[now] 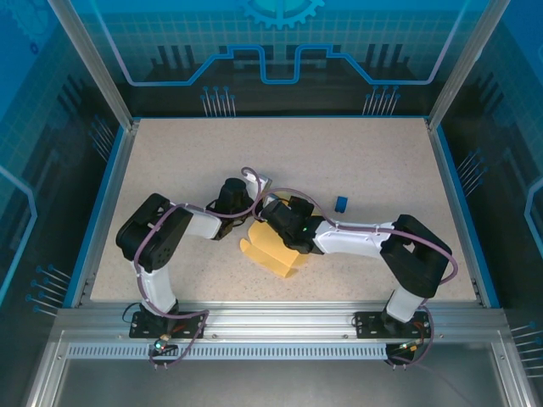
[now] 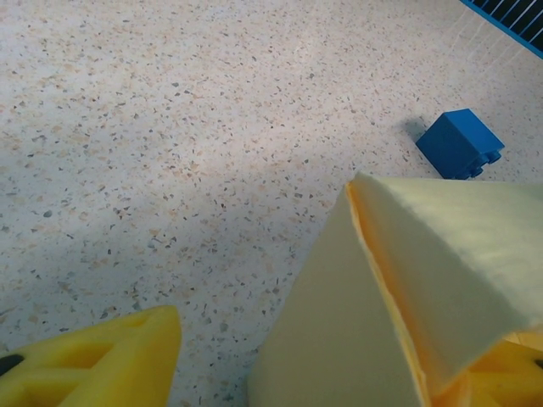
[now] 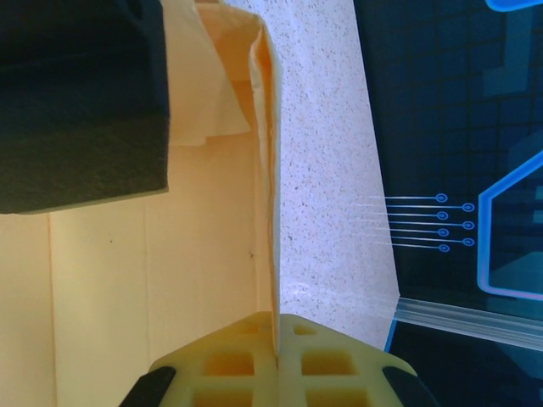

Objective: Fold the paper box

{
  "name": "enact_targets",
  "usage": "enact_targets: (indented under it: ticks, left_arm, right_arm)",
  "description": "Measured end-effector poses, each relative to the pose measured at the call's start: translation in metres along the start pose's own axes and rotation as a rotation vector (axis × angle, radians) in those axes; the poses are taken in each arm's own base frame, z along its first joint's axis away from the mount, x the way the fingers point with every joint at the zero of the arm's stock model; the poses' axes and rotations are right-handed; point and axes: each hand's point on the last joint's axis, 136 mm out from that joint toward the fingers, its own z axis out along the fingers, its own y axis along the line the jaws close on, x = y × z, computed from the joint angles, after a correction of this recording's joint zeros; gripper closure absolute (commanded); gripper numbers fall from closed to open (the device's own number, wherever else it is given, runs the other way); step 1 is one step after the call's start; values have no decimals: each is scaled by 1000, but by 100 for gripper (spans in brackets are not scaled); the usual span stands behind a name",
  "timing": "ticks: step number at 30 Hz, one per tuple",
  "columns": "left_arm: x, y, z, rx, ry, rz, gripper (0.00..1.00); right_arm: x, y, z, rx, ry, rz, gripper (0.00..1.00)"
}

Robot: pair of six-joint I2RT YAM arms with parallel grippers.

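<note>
Two robot arms meet over a partly formed paper box (image 1: 276, 250) near the middle of the table (image 1: 382, 153), in front of their bases. The right gripper (image 3: 276, 348) is pinched tight on one upright wall of the pale yellow card, its fingers meeting on the thin edge. The left gripper (image 2: 331, 365) stands with its jaws apart around a raised, folded flap. One of its fingers (image 2: 110, 365) is clear of the card, with bare tabletop showing between them, and the other sits close behind the flap (whether it touches is hard to tell).

The step in hand looks to be bringing that flap over and in. It would go best with the right arm holding its wall steady as an anchor. The left should close near the crease rather than the tip and push slowly along the scored line, so the thin card bends where it should and neither buckles nor drags the box across the table.

A small blue block (image 2: 458, 144) lies near the box, not touching it. The tabletop is pale, speckled and smooth, probably slippery under card, and edged in blue. An aluminium frame (image 1: 271, 318) and clear panels (image 1: 280, 51) printed with blue circuit-style lines enclose it.
</note>
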Motion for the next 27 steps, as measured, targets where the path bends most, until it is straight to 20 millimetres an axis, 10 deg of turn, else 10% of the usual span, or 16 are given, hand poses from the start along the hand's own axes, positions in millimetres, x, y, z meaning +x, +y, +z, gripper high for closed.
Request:
enact_targets:
  ticks: [27]
  left_arm:
    - [-9,-2,-2,8,-50,17,55]
  right_arm:
    - [-6,4,-10,68,-1,-88,98]
